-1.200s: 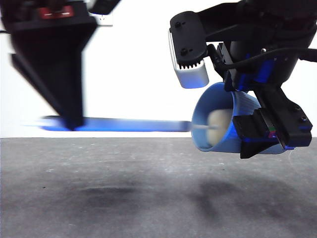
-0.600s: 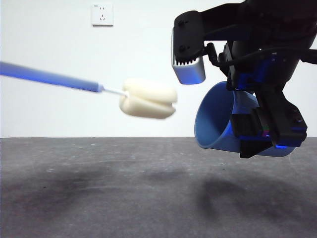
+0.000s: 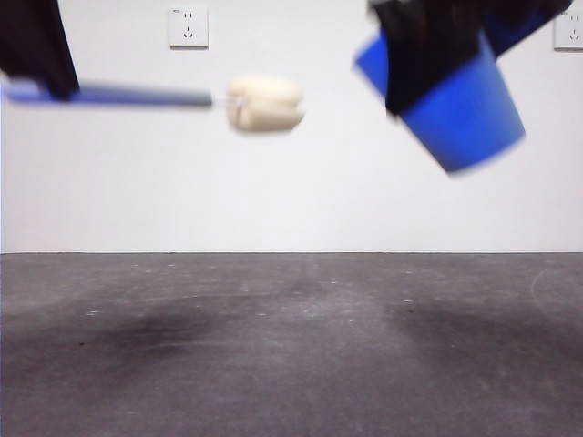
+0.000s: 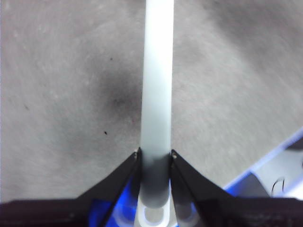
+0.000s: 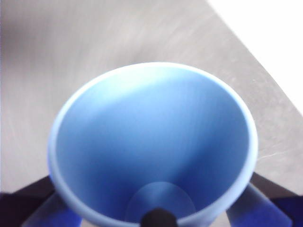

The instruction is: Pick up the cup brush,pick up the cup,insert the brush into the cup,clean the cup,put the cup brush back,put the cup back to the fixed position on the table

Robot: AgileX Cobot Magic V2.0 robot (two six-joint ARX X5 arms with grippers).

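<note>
High above the table (image 3: 291, 346), the cup brush (image 3: 164, 95) is clamped level by the left gripper (image 4: 155, 158); the cup (image 3: 455, 100) is gripped tilted by the right gripper (image 5: 156, 208), apart.

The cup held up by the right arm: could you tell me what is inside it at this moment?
Nothing is inside: the right wrist view looks into the cup and shows bare blue walls and base. The cup brush, held in the left claw, is apart from it in the air.

The brush (image 3: 155, 95) is held level above the bench (image 3: 291, 346), cream sponge head clear of the cup (image 3: 455, 100). The blue cup is tilted, airborne, empty inside.
</note>
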